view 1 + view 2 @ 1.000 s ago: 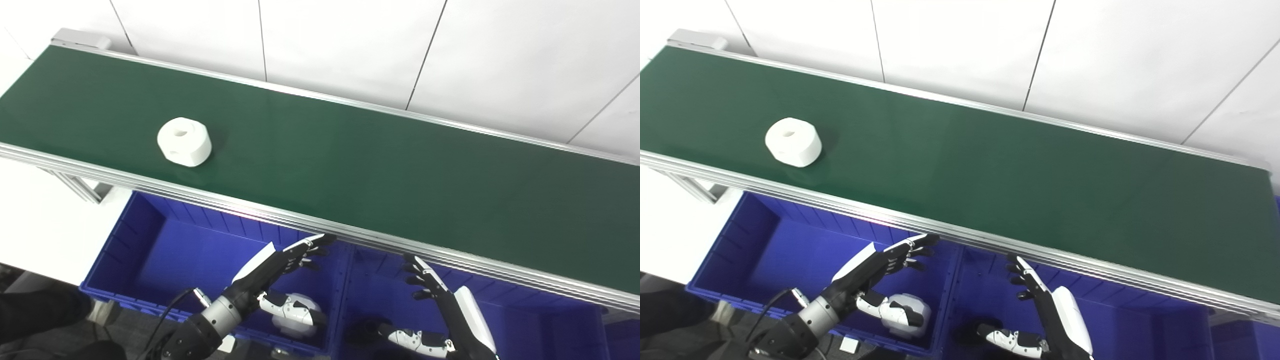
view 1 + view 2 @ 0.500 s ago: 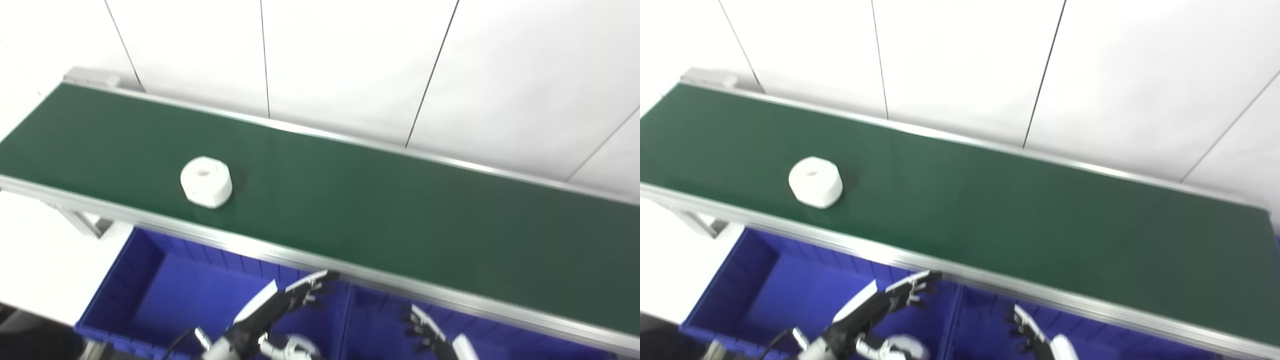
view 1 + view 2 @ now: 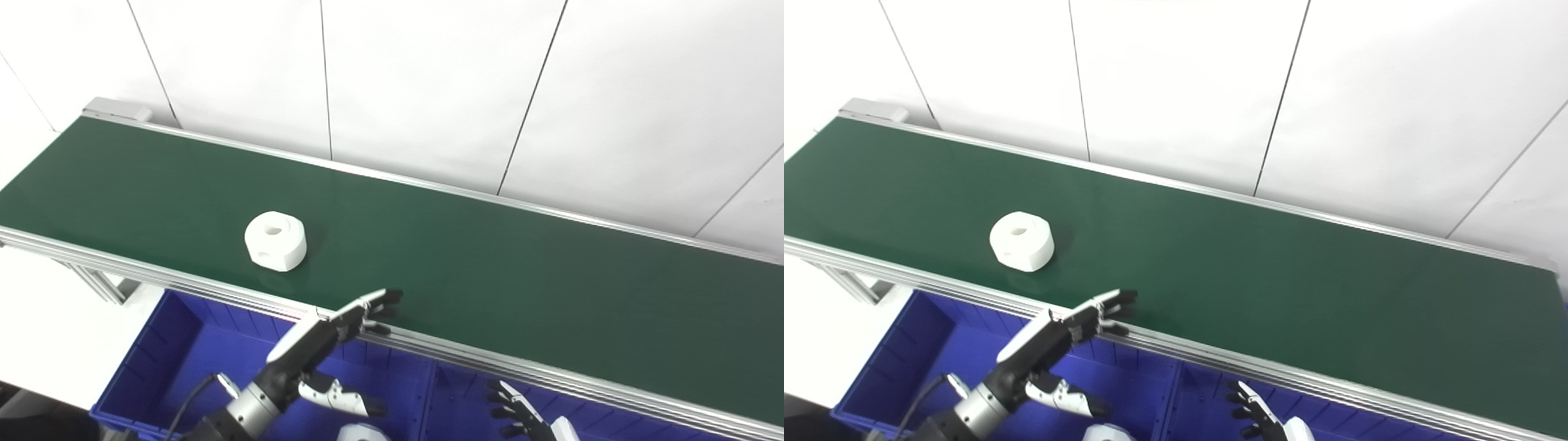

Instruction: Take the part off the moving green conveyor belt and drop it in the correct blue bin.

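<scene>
A white round part [image 3: 275, 241] with a hole in its top lies on the green conveyor belt [image 3: 490, 269], left of the middle and near the front edge. My left hand [image 3: 318, 343] is open and empty, raised over the belt's front rail with its fingertips just over the belt edge, right of and nearer than the part. My right hand [image 3: 520, 418] is open and empty, low over the right blue bin [image 3: 465, 392]; only its fingers show at the bottom edge.
The left blue bin [image 3: 184, 349] sits under the belt's front rail [image 3: 551, 373] and holds a white part [image 3: 358, 433] at the bottom edge. A white panelled wall [image 3: 429, 79] stands behind the belt. The belt's left end [image 3: 116, 110] is in view.
The camera has tilted up, so the whole picture shifted down. The part has travelled right along the belt. My left hand has risen from over the bin to the belt's front edge.
</scene>
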Robot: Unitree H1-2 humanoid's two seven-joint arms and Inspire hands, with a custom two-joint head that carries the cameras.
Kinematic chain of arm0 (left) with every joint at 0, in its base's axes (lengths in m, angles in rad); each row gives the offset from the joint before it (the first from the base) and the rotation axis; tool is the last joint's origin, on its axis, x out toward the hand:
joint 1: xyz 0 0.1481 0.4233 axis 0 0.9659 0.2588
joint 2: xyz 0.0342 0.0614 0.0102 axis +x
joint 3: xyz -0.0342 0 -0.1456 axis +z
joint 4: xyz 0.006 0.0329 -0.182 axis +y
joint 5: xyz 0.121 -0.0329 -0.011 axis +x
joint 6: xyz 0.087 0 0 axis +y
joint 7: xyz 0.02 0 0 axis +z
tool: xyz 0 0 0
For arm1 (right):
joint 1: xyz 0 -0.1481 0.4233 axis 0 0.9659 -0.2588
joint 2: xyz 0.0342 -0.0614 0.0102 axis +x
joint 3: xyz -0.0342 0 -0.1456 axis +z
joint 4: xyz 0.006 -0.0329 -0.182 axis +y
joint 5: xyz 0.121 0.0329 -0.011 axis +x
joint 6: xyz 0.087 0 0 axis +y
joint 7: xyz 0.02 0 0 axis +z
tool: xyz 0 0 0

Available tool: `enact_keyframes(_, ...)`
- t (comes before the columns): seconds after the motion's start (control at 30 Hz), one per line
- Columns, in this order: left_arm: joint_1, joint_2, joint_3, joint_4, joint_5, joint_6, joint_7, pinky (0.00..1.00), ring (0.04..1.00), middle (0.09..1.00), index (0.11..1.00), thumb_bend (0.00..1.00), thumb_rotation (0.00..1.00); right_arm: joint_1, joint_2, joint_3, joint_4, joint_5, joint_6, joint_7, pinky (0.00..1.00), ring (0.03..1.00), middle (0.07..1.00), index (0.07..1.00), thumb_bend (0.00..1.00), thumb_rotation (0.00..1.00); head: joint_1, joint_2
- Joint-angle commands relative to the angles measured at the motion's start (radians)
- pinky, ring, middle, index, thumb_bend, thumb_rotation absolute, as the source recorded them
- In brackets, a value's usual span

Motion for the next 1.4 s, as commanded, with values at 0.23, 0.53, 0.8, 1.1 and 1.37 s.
enact_keyframes(0.23,-0.133,0.103,0.138,-0.070,0.086,0.077,0.029,0.84,0.931,0.959,0.933,0.66,0.34,-0.032,0.015,0.008,0.018,-0.007,-0.080,-0.025,0.62,0.748,0.814,0.875,0.75,0.17,-0.024,0.004)
enact_keyframes(0.53,-0.294,0.220,0.175,0.037,0.234,0.118,0.026,0.88,0.934,0.958,0.932,0.66,0.25,-0.049,0.019,0.019,0.034,0.003,-0.079,-0.007,0.62,0.752,0.823,0.881,0.76,0.18,-0.039,0.010)
enact_keyframes(0.8,-0.385,0.271,0.140,0.166,0.355,0.102,0.040,0.85,0.943,0.969,0.927,0.71,0.21,-0.064,0.027,0.028,0.047,0.000,-0.081,-0.007,0.61,0.754,0.825,0.877,0.77,0.18,-0.047,0.008)
enact_keyframes(1.1,-0.454,0.291,0.073,0.266,0.507,0.093,0.062,0.92,0.958,0.963,0.906,0.78,0.19,-0.070,0.028,0.029,0.060,-0.001,-0.096,-0.019,0.61,0.749,0.820,0.873,0.77,0.19,-0.044,0.011)
enact_keyframes(1.37,-0.480,0.254,0.029,0.331,0.578,0.101,0.119,0.95,0.931,0.914,0.854,0.77,0.03,-0.064,0.029,0.026,0.038,-0.002,-0.077,-0.012,0.61,0.747,0.819,0.873,0.77,0.17,-0.043,0.017)
